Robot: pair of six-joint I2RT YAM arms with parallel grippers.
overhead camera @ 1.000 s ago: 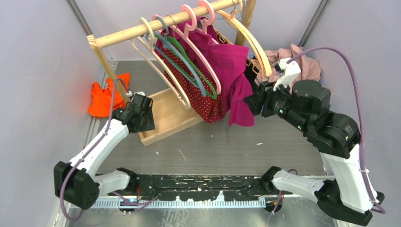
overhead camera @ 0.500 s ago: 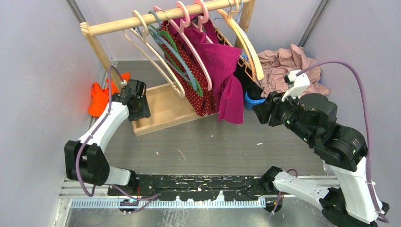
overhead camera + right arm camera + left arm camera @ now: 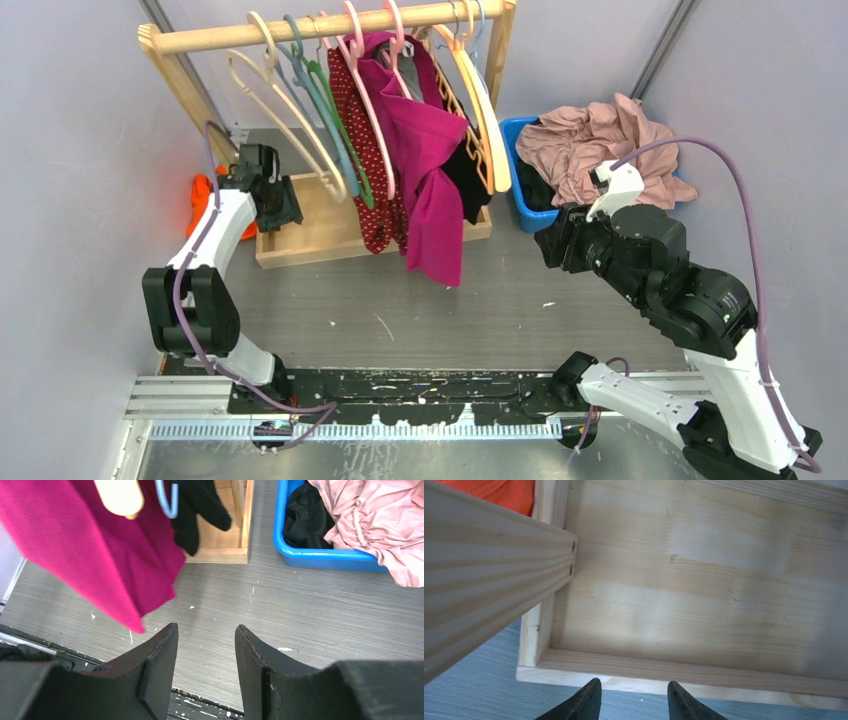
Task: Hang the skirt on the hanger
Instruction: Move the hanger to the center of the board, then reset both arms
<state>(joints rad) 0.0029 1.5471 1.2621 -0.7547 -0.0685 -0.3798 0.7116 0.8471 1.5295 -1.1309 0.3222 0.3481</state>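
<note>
A: Fingers first, quick.
B: Left gripper (image 3: 634, 706): my fingers (image 3: 589, 705) are apart with nothing between them. The tips sit just over the near edge of the rack base (image 3: 684, 610), by its left corner post (image 3: 484, 580). Right gripper (image 3: 206, 652): fingers (image 3: 160, 665) apart too, empty, over bare table (image 3: 300, 610) near the blue bin (image 3: 325, 556).
A: Skirt?
B: The skirt (image 3: 378, 205) hangs about mid-rail (image 3: 200, 36), on the pink hanger (image 3: 370, 115) as far as I can tell. It's between the green hanger (image 3: 350, 155) and the magenta garment (image 3: 425, 170). The waist is hidden up top, so I can't tell how it sits. Both my grippers are well apart from it.
A: Handling?
B: My guess is soft, light, floppy fabric that sags and swings, with no shape of its own. The hanger is thin plastic, stiff but light, and will likely rock on the rail. If it needs fixing, I'd pinch the waistband near one side, not the hem, and steady the hanger's shoulder with the other gripper.
A: Risk?
B: Snagging the magenta garment pressed against its right side, or knocking the hanger off the rail.
A: Progress?
B: Looks done or nearly done. That's my judgement only.
</note>
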